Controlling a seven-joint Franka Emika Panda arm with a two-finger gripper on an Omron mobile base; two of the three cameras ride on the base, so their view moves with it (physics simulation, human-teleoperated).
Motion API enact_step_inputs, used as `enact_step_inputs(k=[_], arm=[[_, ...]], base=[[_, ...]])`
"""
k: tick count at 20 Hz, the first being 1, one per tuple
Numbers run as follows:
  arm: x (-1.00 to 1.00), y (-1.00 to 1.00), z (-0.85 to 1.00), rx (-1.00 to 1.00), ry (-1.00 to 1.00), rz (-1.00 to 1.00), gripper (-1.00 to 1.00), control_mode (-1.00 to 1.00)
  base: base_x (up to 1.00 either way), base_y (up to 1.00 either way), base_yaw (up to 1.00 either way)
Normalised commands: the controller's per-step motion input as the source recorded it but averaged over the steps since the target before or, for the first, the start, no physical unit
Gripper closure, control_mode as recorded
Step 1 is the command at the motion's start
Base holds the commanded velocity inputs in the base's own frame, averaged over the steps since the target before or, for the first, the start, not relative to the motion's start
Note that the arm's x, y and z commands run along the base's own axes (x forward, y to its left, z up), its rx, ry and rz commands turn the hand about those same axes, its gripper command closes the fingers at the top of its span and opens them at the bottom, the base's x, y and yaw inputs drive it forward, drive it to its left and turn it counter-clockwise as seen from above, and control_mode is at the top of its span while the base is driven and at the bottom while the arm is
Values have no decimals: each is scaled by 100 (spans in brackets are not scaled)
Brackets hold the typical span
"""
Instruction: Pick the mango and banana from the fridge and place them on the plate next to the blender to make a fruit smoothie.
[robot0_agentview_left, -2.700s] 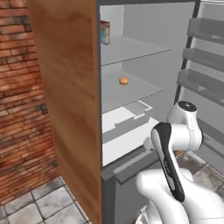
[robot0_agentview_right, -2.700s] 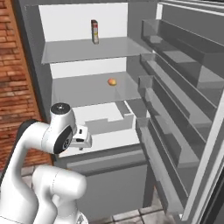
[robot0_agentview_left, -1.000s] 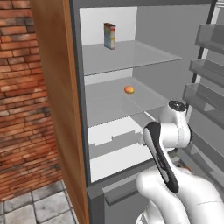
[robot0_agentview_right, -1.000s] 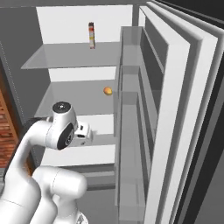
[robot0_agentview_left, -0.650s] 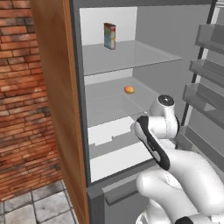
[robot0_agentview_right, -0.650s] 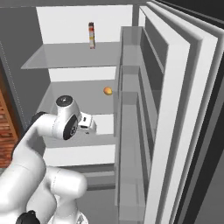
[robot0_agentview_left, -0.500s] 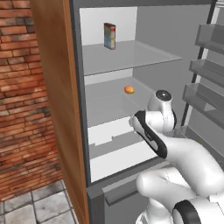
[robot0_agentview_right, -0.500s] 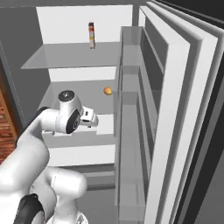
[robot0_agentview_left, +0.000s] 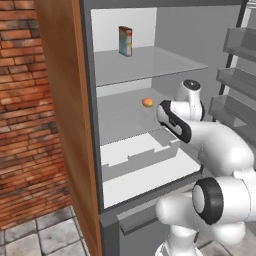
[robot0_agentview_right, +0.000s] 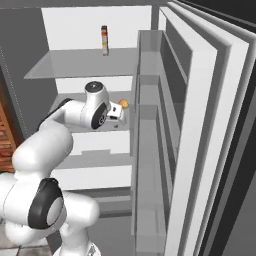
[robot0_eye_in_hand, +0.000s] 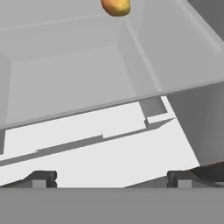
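The arm reaches forward into the fridge (robot0_agentview_left: 127, 165), bent at the elbow. The gripper (robot0_eye_in_hand: 111, 177) has its fingers wide apart and empty, above the white drawer (robot0_eye_in_hand: 109, 153). The mango (robot0_eye_in_hand: 116, 6) lies well ahead of the fingertips on the glass shelf (robot0_eye_in_hand: 65, 83).

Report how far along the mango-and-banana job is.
Done: the fridge stands open and the arm has reached in at the middle shelf.
In hand: nothing; the gripper is open and empty, with the mango lying on that shelf ahead of it.
Left: grasp the mango and carry it to the plate, then fetch the banana too.
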Motion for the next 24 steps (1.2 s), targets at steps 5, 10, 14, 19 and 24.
enact_step_inputs(k=[5,10,14,19,24], arm=[[53,-9,-17,0,0,0,-100,-100],[59,5,-8,-4,0,0,-100,-100],[64,2,-2,-2,0,0,-100,-100],[58,-1,-14,0,-4,0,-100,-100],[53,-4,-13,0,0,0,-100,-100]], base=[[0,0,0],[0,0,0],[0,0,0],[0,0,0],[0,0,0]])
